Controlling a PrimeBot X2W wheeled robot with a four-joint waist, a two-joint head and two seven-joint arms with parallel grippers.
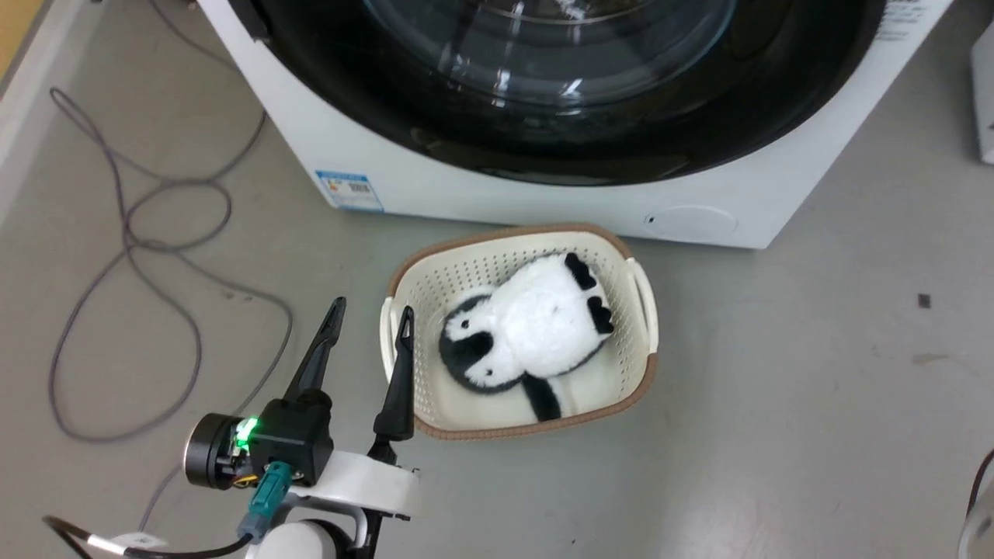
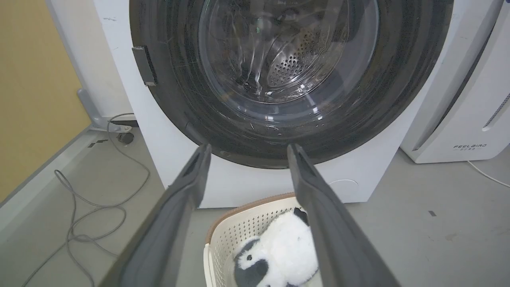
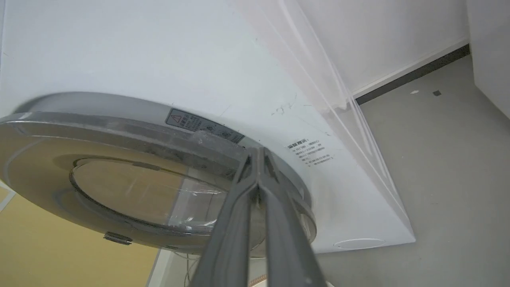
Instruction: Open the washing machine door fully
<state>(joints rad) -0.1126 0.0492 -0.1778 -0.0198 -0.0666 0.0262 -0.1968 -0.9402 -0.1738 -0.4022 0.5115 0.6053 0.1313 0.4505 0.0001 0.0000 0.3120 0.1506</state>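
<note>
Right gripper fingers pressed together, tips at washing machine door rim, clasping nothing evident; left gripper spread, empty. Door apparently closed against washing machine. Recommend hooking rim, swinging steadily outward.

The white appliance reads FEELBIRD; a warning-triangle label sits on the washing machine door.

The head view looks down on the washing machine door, which both wrist views (right closest) face.
</note>
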